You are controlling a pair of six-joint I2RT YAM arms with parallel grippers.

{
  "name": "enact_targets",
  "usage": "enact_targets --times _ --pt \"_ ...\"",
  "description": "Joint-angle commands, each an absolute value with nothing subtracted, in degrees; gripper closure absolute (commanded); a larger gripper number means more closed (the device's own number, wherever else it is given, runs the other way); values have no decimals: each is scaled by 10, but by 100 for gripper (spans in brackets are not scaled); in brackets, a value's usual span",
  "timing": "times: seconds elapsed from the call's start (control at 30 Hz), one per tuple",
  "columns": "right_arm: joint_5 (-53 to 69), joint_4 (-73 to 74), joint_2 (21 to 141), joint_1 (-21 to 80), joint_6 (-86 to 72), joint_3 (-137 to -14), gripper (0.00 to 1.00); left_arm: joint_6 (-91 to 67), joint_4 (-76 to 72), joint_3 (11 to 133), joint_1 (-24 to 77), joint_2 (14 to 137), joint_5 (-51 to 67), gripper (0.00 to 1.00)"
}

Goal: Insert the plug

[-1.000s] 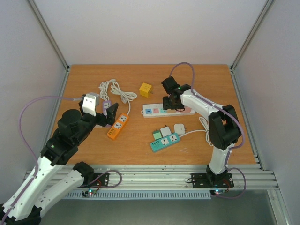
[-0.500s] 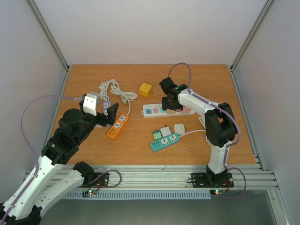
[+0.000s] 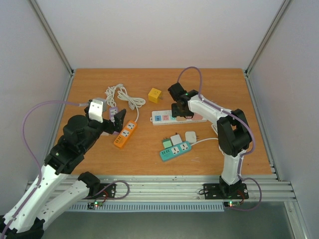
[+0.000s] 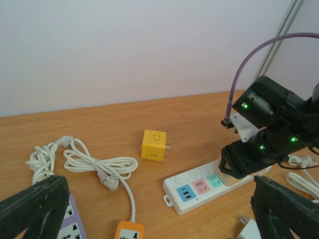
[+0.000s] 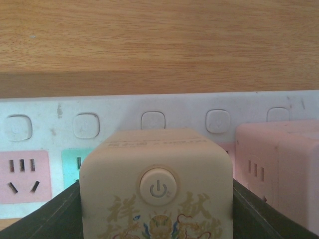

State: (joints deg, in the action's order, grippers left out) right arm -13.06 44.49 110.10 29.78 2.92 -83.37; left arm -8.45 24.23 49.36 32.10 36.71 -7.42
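The right claw (image 3: 178, 111) is clamped on the cream plug (image 5: 157, 184), with a dark finger (image 5: 42, 219) against each flank. The plug sits directly over the white power strip (image 3: 172, 118), just beside the pink adapter (image 5: 279, 164) seated on that strip. Whether its prongs are in a socket is hidden. Left of the white strip, the left claw (image 3: 113, 123) gapes wide, holding nothing, near the orange strip (image 3: 125, 133). Behind the white strip lies a yellow cube (image 3: 155, 95), and on its near side a teal strip (image 3: 175, 151), all on the worktop (image 3: 224, 84).
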Motion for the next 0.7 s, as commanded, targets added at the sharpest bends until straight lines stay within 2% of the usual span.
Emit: enact_targets --times 0.0,0.13,0.3,0.43,0.67 --pt "-157 475 1134 299 31 -809 46 -75 228 498 319 371 -85 1" --pt "-144 488 1101 303 39 -843 30 -71 238 503 319 375 -87 1" --pt "-116 501 1069 303 64 -896 18 -72 243 507 319 380 -87 1" --pt "-82 489 1073 303 108 -935 13 -75 252 512 319 387 -84 1" --pt "-43 418 1159 303 190 -1013 11 -85 258 520 319 399 -82 1"
